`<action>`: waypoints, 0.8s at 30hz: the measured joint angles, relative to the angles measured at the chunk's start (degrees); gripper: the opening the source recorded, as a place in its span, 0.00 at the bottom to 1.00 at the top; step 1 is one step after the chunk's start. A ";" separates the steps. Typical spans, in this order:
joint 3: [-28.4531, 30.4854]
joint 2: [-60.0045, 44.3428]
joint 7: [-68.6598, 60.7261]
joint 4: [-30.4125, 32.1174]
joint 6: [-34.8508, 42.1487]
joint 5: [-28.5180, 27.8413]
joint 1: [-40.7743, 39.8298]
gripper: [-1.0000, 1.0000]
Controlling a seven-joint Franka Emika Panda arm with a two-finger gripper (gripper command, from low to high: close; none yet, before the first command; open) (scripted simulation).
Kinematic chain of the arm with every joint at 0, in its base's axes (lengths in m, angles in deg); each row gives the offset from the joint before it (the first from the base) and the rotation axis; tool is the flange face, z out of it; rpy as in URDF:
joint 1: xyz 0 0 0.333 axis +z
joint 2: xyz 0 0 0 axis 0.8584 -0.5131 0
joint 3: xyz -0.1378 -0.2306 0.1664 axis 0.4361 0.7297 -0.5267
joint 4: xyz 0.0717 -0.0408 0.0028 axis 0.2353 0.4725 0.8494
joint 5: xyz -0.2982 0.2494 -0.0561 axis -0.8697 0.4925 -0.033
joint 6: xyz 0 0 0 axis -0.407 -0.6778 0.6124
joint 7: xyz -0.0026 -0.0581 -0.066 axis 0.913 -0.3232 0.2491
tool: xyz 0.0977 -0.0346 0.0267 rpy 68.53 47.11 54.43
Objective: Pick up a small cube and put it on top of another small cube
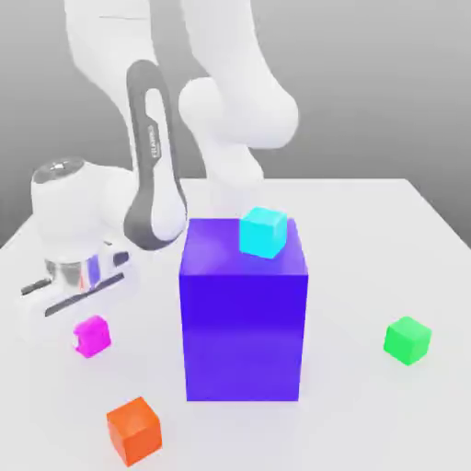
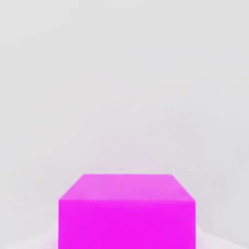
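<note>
Pale grey background rises behind a white worktop point(image 1: 350, 239), on which the magenta cube point(image 1: 93, 338) sits low at the exterior view's left, seemingly not yet lifted. Around it the tool point(image 1: 90, 333) has drawn narrow, its fingers closed on the cube's opposite sides, so the grasp looks to be the step in hand. Nearer the camera lies the orange cube point(image 1: 135, 430); beyond, the tall blue-purple block point(image 1: 243, 331) carries the cyan cube point(image 1: 264, 233). Next should come a straight lift, then a carry clear of that block to the green cube point(image 1: 407, 340), at the exterior view's right, for stacking.
</note>
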 joint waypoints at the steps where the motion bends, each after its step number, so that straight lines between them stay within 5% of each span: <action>1: -0.03 2.03 -0.05 0.38 1.65 0.06 -0.01 0.00; 5: -1.19 7.46 -3.05 -0.71 5.96 0.96 2.05 0.00; 15: -8.41 7.72 -24.41 -15.86 5.40 7.26 12.78 0.00; 24: -19.79 10.00 -46.29 -15.21 9.68 8.98 29.80 0.00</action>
